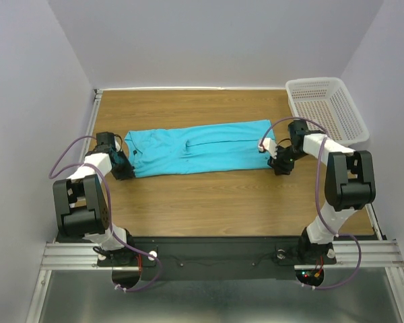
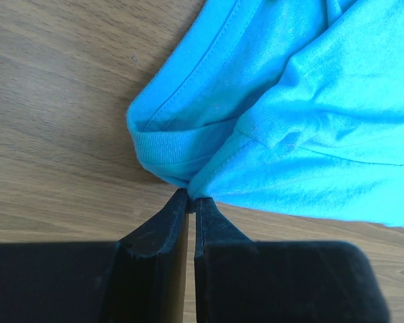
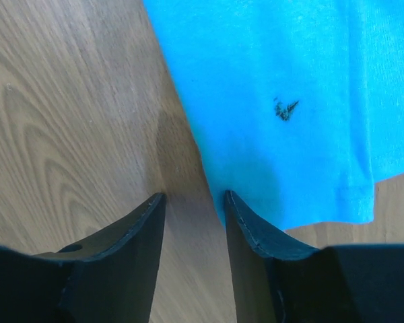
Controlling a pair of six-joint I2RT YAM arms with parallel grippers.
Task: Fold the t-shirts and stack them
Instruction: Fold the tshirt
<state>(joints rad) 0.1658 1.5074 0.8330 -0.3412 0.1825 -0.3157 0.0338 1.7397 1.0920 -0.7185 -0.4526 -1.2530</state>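
Left claw (image 2: pixel 190 199) pinches the shirt (image 1: pixel 195 149) at nine o'clock (a thin bite); right claw (image 3: pixel 194 202), at three, gapes beside the hem. I fear any pull slips it.

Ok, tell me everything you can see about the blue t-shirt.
The t-shirt is plain turquoise, thin soft knit with stitched hems. It lies flat on the wooden table, folded into a long strip running left to right. A small dark mark shows near its right end. The left gripper pinches its left end; the right gripper stands open at its right corner.
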